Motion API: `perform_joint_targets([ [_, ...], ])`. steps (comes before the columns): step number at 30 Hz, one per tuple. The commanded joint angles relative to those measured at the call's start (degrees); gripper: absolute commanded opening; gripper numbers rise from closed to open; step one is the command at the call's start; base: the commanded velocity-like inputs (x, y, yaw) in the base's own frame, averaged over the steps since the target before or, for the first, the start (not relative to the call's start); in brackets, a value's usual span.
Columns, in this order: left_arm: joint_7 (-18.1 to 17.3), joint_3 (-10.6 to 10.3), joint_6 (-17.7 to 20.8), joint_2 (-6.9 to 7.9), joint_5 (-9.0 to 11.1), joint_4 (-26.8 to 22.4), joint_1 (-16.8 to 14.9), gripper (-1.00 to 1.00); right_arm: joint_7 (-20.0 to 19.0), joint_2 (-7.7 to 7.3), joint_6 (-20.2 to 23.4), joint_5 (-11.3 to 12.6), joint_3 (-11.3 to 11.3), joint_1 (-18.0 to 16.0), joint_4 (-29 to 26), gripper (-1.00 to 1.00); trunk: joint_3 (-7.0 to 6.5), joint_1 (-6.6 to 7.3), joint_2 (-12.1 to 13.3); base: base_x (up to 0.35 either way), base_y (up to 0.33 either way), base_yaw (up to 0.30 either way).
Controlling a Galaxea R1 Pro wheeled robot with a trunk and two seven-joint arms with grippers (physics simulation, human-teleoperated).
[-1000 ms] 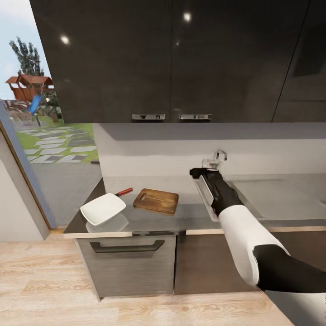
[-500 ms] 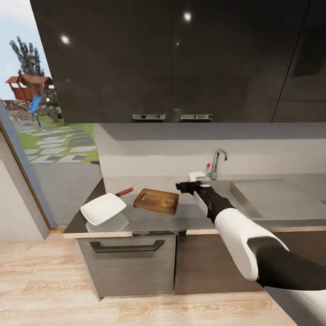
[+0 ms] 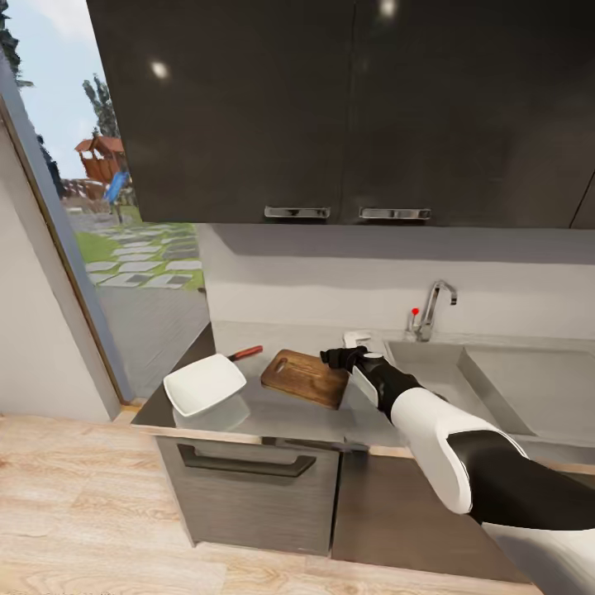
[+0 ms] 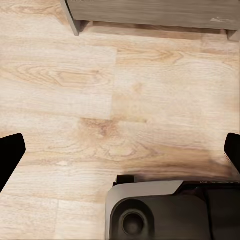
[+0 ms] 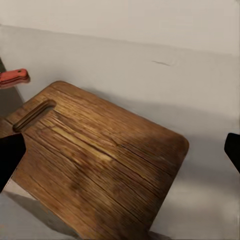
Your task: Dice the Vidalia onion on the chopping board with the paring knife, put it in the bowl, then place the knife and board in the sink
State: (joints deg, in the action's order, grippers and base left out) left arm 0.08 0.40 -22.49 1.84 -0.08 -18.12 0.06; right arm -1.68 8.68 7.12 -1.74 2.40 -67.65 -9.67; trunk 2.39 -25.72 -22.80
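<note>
While the right gripper [image 3: 335,358] hovers, jaws apart and empty, beside the chopping board [image 3: 306,378], a low approach risks shoving it.

The right end effector [image 3: 334,358] moves from above the grey sink [image 3: 463,376] to the dark brown wooden chopping board [image 3: 306,378]; the head camera shifts too.

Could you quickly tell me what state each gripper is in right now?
Left gripper: open, empty, above the wooden floor.
Right gripper: open, empty, over the chopping board.
</note>
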Motion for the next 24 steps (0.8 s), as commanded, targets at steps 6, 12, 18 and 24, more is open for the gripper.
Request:
perform_joint_targets([
  [6,0.01,0.04,-0.09,0.0,-0.01,-0.07,0.02,1.0,-0.08,-0.03,0.38,-0.19,0.23,-0.02,-0.09,1.0,0.44,-0.06,-0.12,0.258,-0.195,0.25],
  [12,0.01,0.04,-0.09,-0.01,-0.01,-0.07,0.02,1.0,-0.08,0.0,0.42,-0.19,0.23,-0.02,-0.02,1.0,0.77,-0.06,-0.12,0.258,-0.195,0.25],
  [18,0.01,0.04,-0.09,-0.07,-0.01,-0.03,0.02,1.0,-0.08,0.02,0.43,-0.19,0.23,-0.02,0.01,1.0,1.09,-0.06,-0.12,0.193,-0.195,0.25],
  [24,0.01,0.04,-0.09,-0.08,-0.01,-0.07,0.0,1.0,-0.09,-0.03,0.44,-0.19,0.23,-0.02,0.19,1.0,1.42,-0.06,-0.12,0.018,-0.081,0.25],
])
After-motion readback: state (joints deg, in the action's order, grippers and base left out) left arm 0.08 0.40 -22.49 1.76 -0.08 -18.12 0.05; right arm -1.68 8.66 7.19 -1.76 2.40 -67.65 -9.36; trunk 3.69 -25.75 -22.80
